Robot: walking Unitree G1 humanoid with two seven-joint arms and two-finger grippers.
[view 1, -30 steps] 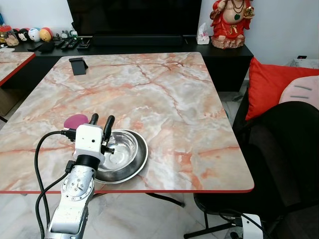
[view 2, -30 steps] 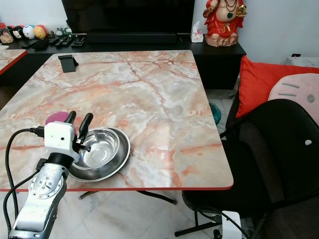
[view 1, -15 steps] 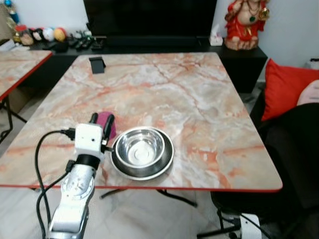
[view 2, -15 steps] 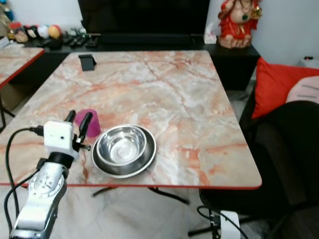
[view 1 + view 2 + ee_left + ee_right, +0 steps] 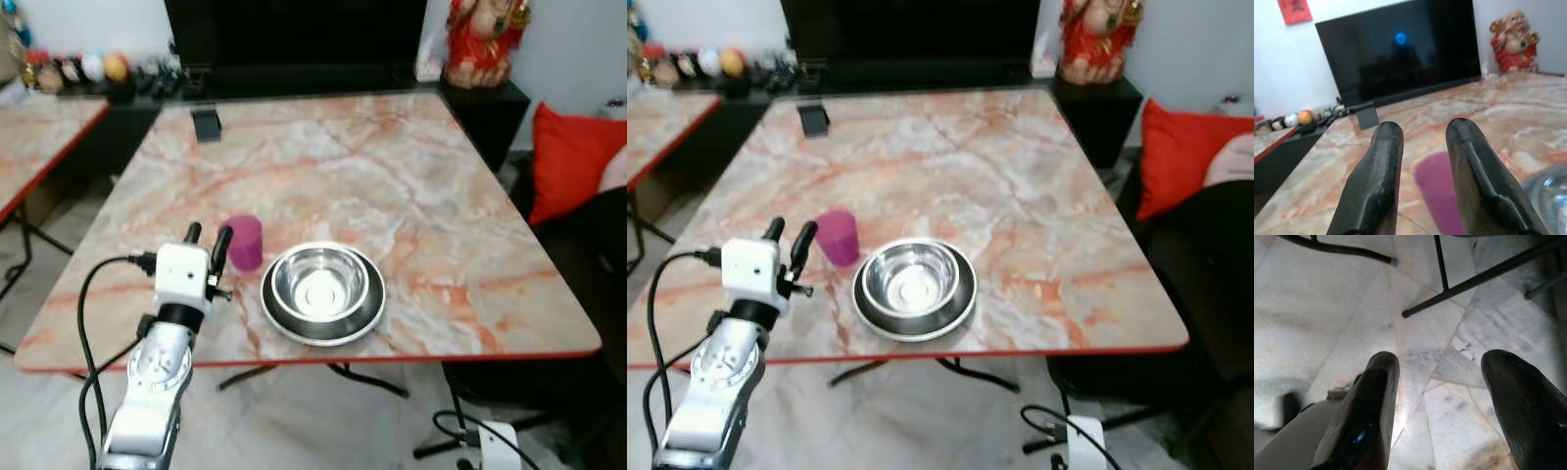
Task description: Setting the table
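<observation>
A steel bowl (image 5: 321,287) sits inside a shallow steel plate (image 5: 364,318) near the front edge of the marble table (image 5: 392,186). Just left of them stands a pink cup (image 5: 243,242), upright. My left gripper (image 5: 208,235) hovers over the table's front left part, a little left of the cup and nearer to me. It is open with nothing between its fingers. In the left wrist view the cup (image 5: 1437,191) lies just beyond the fingers (image 5: 1378,181), and the bowl's rim (image 5: 1553,196) is off to one side. My right gripper (image 5: 1442,362) hangs open over the tiled floor.
A small black stand (image 5: 206,125) sits at the table's far left. Behind it are a TV cabinet and a red figurine (image 5: 480,44). A red cushion (image 5: 573,157) and a dark chair are at the right, a second table (image 5: 39,137) at the left.
The camera has shifted, so the table now sits further right in view. My left gripper has gone from the bowl's left rim to the cup's left side. Bowl and cup have stayed put.
</observation>
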